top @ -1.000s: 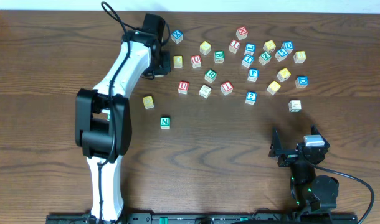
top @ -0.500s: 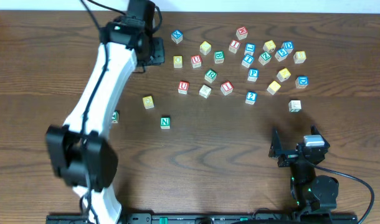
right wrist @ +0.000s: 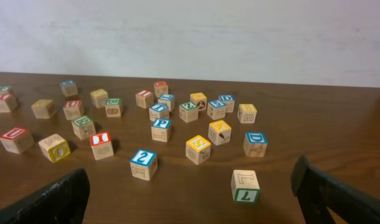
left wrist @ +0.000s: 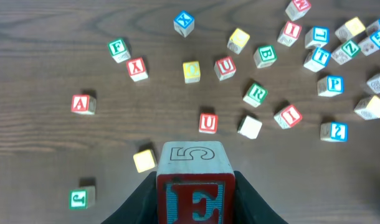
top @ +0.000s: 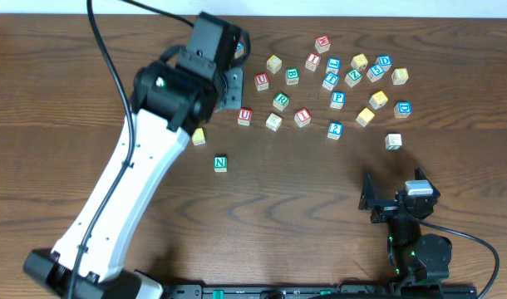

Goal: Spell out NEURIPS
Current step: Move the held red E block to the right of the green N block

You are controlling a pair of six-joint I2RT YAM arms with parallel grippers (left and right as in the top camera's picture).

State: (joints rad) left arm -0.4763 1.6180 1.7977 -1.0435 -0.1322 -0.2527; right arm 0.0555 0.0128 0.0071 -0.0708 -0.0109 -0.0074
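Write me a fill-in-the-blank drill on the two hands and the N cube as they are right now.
1. The cube held in the left hand shows the letter ____ on the side facing the wrist camera.
2. The right hand stands ____ with nothing in it.
3. The N cube bears a ____ letter.
Missing words: E; open; green.
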